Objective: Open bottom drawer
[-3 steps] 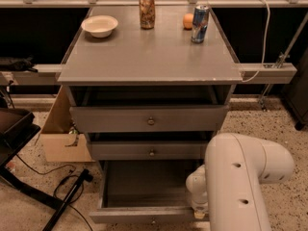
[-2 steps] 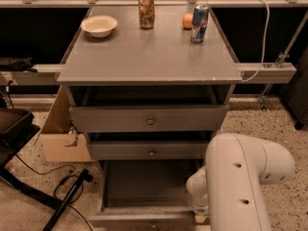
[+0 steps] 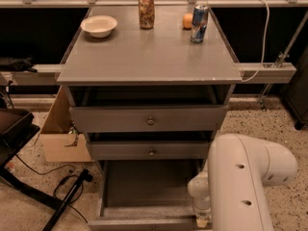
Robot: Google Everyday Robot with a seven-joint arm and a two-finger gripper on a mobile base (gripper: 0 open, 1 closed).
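- At the bottom of the frame, the bottom drawer (image 3: 149, 184) stands pulled well out of the cabinet (image 3: 149, 57), its bare floor showing and its front panel close to the lower edge.
- Compared with a second ago, we see that front panel a shade lower in the frame; otherwise the drawer looks the same.
- Lower right, the gripper (image 3: 202, 219) sits at the drawer's right front corner under the white arm (image 3: 245, 177); we cannot tell whether it is open or closed.
- We find the arm almost where it was.
- Above, the middle drawer (image 3: 151, 150) and the top drawer (image 3: 149, 119) are unchanged.
- On top, the bowl (image 3: 98, 25), brown can (image 3: 146, 12), orange (image 3: 187, 20) and blue can (image 3: 199, 23) have not moved.
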